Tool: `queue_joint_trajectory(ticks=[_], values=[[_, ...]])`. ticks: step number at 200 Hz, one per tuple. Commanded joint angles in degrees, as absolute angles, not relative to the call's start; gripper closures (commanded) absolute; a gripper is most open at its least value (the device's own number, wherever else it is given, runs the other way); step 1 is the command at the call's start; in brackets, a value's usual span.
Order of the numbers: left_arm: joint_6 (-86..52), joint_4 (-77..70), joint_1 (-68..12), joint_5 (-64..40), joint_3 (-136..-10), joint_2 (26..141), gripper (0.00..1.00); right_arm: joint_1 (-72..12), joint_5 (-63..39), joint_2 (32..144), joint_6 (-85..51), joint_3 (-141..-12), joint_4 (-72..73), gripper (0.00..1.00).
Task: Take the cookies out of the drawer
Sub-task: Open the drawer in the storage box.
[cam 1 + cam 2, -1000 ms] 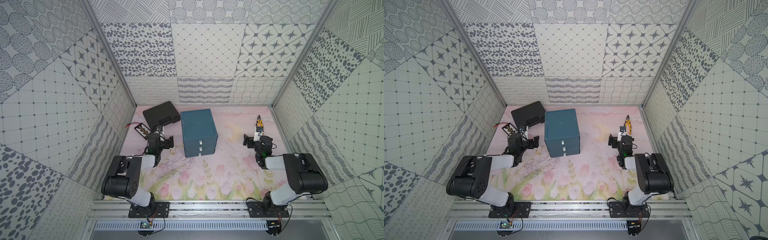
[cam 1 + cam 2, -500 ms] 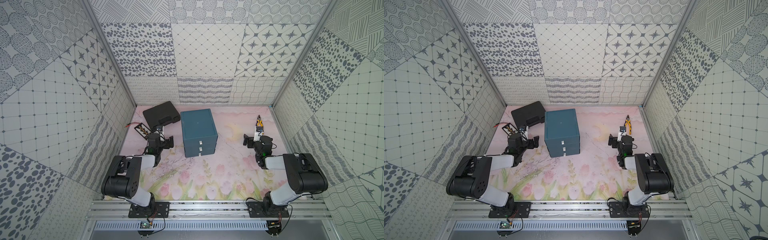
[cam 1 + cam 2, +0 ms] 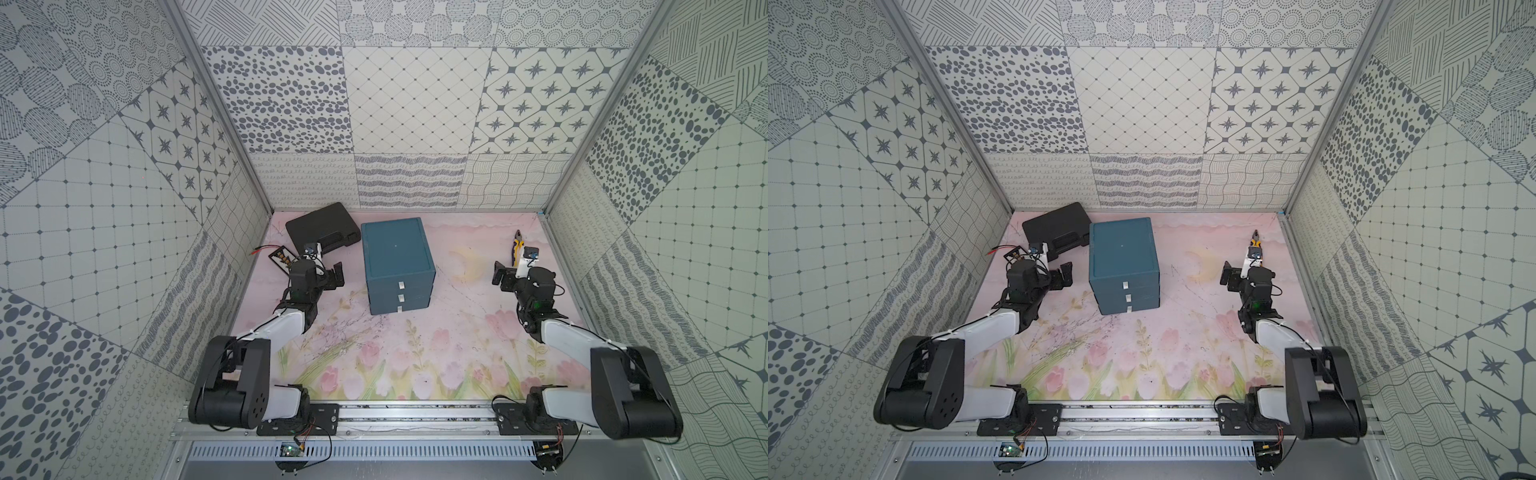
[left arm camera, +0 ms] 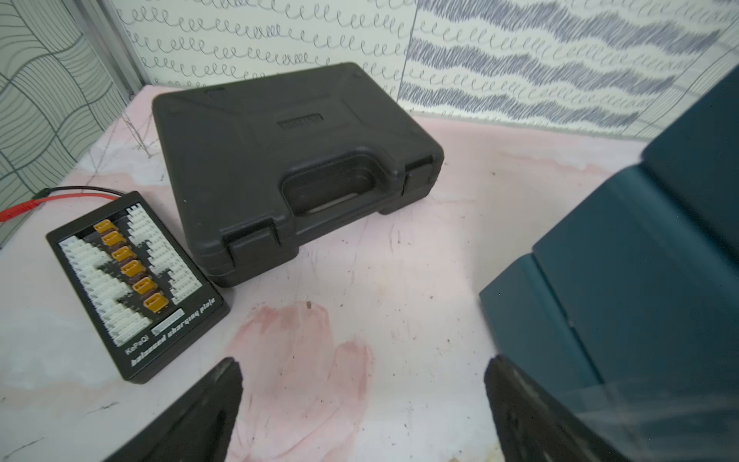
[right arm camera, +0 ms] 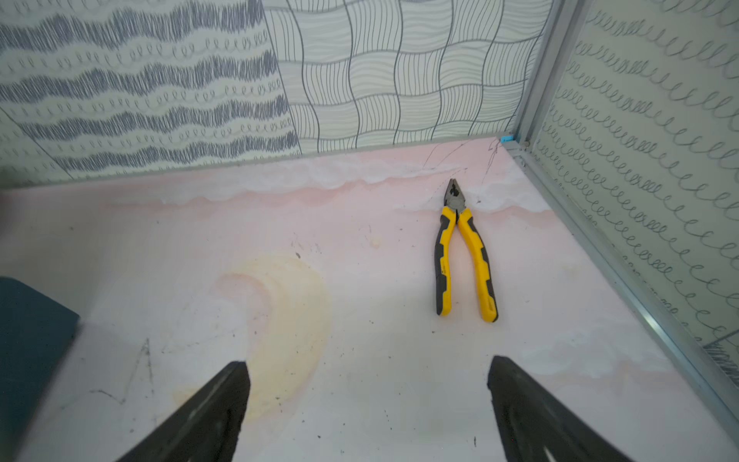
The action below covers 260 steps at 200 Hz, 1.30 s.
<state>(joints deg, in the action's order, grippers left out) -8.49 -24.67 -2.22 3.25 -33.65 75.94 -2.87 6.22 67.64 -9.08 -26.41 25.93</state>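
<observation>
1. Bright, even, diffuse light in both top views; shadows faint.
2. Wrist views: right gripper (image 5: pixel 368 362) and left gripper (image 4: pixel 362 360) look soft (too close), walls bow near edges.

You're looking at a black moulded plastic carry case (image 4: pixel 280 160), matt and lightly textured; a teal box-shaped drawer cabinet (image 3: pixel 395 249), matt and smooth; yellow-and-black-handled pliers (image 5: pixel 475 258) with dull metal head and smooth plastic grips.

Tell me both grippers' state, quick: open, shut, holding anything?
Left gripper: open, holding nothing.
Right gripper: open, holding nothing; the pliers lie ahead of it, untouched.
</observation>
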Motion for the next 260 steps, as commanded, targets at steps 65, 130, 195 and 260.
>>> queue_joint_trajectory(ticks=[65,130,195,260], values=[[-37.5,3.1,-3.5,-22.5,-46.4,61.2,0.01,-8.4,-16.7,49.3,-39.2,-29.8,-0.2,0.02],[-43.7,-1.8,-11.4,-28.4,-48.3,62.7,0.01,-34.8,-7.6,57.3,-48.3,-32.9,8.7,0.02],[-43.8,-2.9,-16.7,-26.9,-49.9,65.7,0.01,-45.1,-4.0,57.4,-53.5,-34.4,9.0,0.07],[-43.6,-1.9,-17.8,-23.6,-50.2,67.5,0.01,-49.4,-5.1,69.9,-57.9,-40.1,18.3,0.28]])
